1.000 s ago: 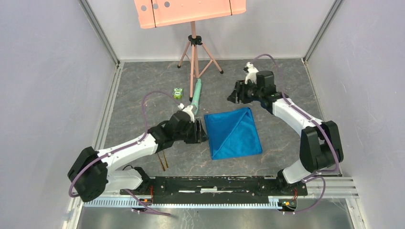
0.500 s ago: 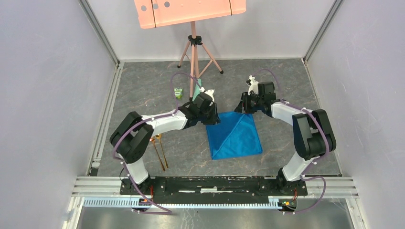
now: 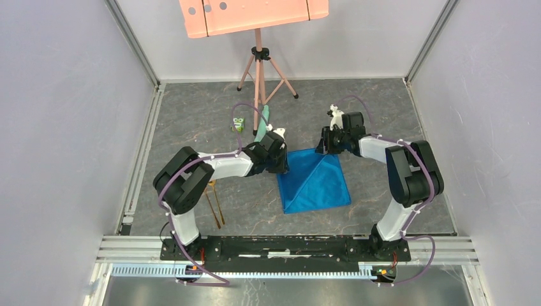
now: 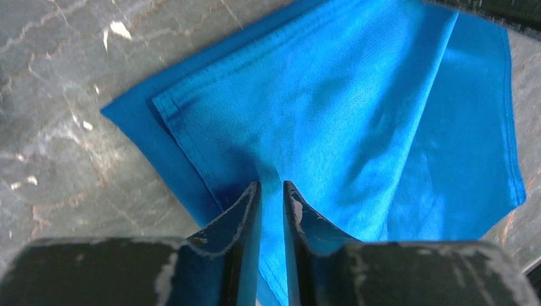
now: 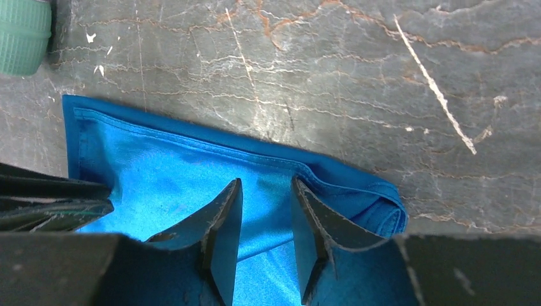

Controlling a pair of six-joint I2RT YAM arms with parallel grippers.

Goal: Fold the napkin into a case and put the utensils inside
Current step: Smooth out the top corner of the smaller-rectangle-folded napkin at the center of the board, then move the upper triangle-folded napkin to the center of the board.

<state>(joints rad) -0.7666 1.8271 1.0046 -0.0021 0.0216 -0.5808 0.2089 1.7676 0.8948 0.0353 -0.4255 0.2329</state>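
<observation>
left pincer [image 4: 271, 191] clenched on the napkin [image 4: 357, 108] — right pincer [image 5: 263, 191] parted over its far edge

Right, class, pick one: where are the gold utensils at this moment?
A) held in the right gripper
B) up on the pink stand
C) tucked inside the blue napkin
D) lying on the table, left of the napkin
D: the gold utensils lie bare on the grey table, left of the blue napkin and beside the left arm.
</observation>
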